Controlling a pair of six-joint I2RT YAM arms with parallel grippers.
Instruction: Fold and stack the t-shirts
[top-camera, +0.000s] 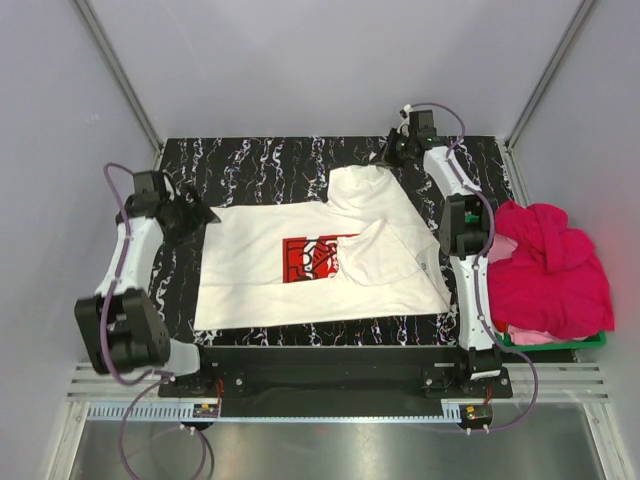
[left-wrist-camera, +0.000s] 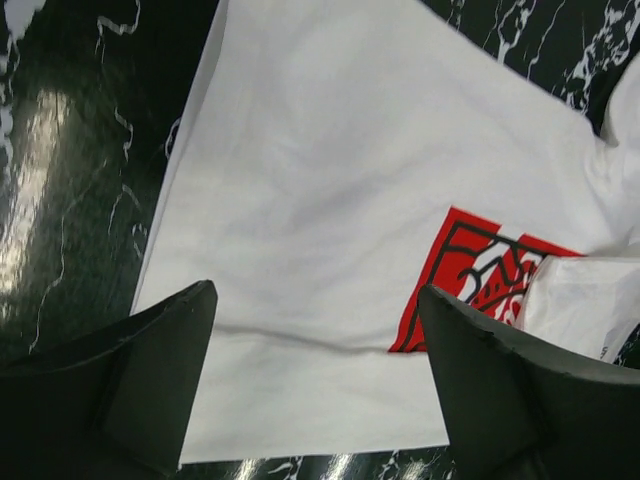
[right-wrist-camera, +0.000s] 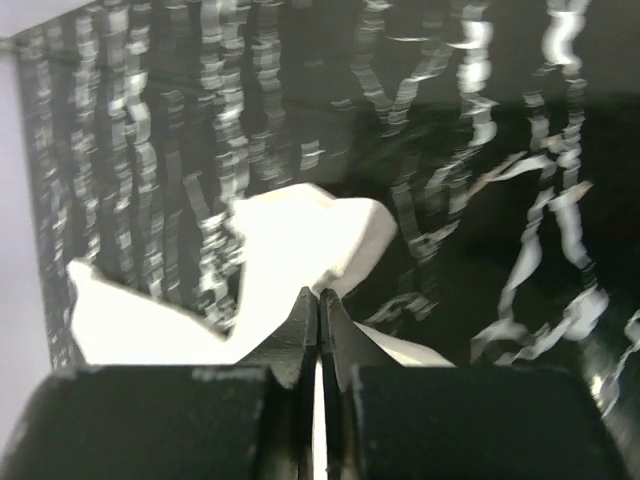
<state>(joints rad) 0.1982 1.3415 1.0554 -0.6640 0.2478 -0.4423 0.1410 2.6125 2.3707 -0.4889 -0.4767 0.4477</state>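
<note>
While the right gripper (right-wrist-camera: 319, 293) is pinching the white t-shirt (top-camera: 258, 272) for folding, the left gripper (left-wrist-camera: 318, 292) is hovering open, wanting the hem.

The top camera hangs high behind the arm bases and looks steeply down on the whole table (top-camera: 260, 160) from well back. The left wrist camera peers past the left gripper (left-wrist-camera: 315, 300), close above the white t-shirt (left-wrist-camera: 330, 180) and its red print (left-wrist-camera: 470, 270), a patch the top view shares. The right wrist camera sits low at the table's far end, very near a corner of that cloth at the right gripper (right-wrist-camera: 318, 300).
</note>
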